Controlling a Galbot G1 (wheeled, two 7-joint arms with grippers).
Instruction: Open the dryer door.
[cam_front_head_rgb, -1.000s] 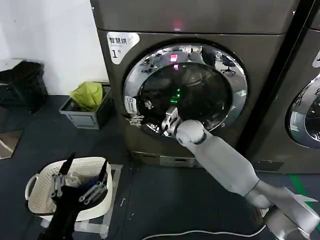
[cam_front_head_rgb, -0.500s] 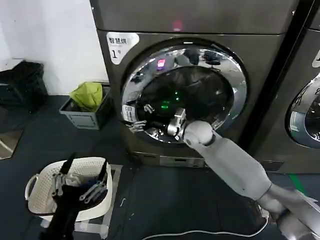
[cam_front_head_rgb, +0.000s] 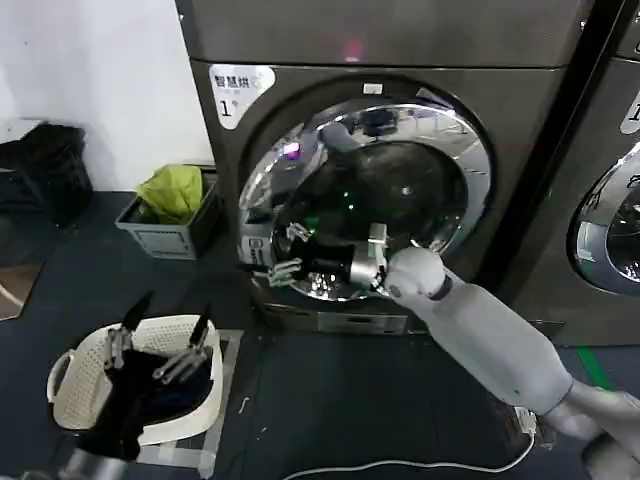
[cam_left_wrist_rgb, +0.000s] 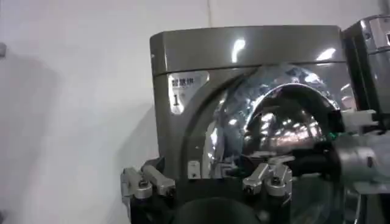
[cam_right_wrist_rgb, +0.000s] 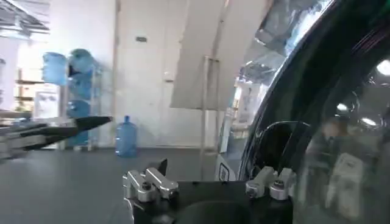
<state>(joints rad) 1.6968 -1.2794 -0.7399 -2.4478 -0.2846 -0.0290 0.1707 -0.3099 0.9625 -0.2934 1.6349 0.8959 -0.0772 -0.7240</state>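
Observation:
The dryer door (cam_front_head_rgb: 400, 190), a chrome-rimmed porthole with dark glass, belongs to the machine with the white "1" sticker (cam_front_head_rgb: 232, 95). It stands slightly ajar, its left edge swung out from the front panel. My right gripper (cam_front_head_rgb: 288, 252) is open at that left edge, low on the rim, one finger on each side of the rim's edge. In the right wrist view the dark glass (cam_right_wrist_rgb: 341, 122) curves close past one finger of the right gripper (cam_right_wrist_rgb: 207, 182). My left gripper (cam_front_head_rgb: 160, 345) hangs open over the laundry basket, facing the dryer door (cam_left_wrist_rgb: 286, 122).
A white laundry basket (cam_front_head_rgb: 90, 370) sits on the floor at the lower left. A grey crate with a yellow-green cloth (cam_front_head_rgb: 175, 200) stands beside the machine. A neighbouring machine (cam_front_head_rgb: 610, 230) is on the right. A white cable (cam_front_head_rgb: 400, 465) lies on the floor.
The door's left edge has swung outward from shut to slightly ajar. My right gripper has stayed at that edge and drawn back and down with it. The left arm has barely moved.

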